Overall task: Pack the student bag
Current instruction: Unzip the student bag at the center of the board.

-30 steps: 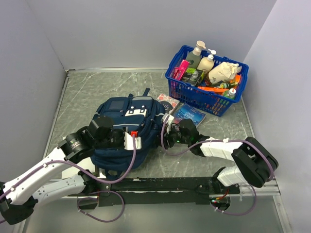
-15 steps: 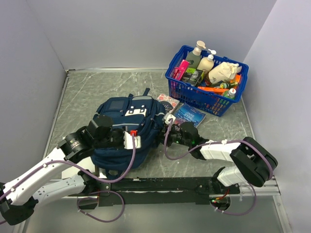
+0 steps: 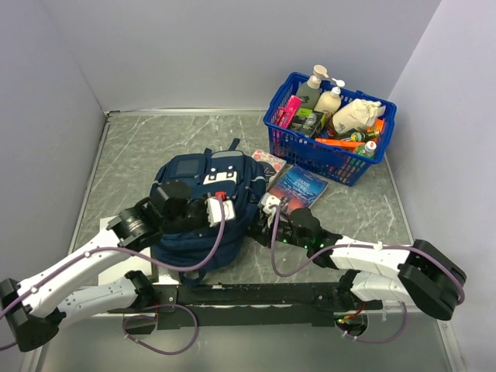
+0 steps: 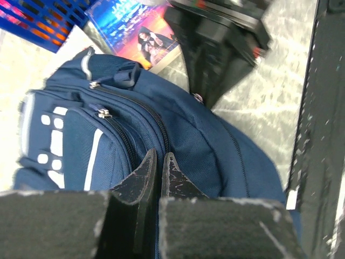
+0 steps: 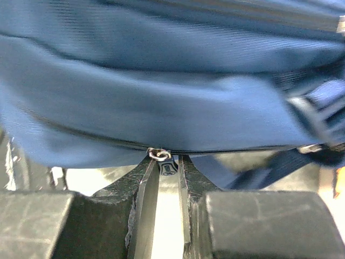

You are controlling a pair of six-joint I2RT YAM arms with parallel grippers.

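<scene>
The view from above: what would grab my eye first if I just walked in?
A navy backpack lies in the middle of the grey table. At its right side the right gripper pinches a small metal zipper pull. At the back right stands a blue basket crammed with bottles and other goods.

Large navy fabric backpack point(image 3: 188, 170) left of centre, blue plastic basket point(image 3: 318, 159) behind and right, glossy printed booklet point(image 3: 298, 184) between them, left gripper point(image 4: 160, 159) atop backpack, right gripper point(image 5: 165, 162) at its right flank, astride small metal zip pull point(image 5: 167, 169).
</scene>
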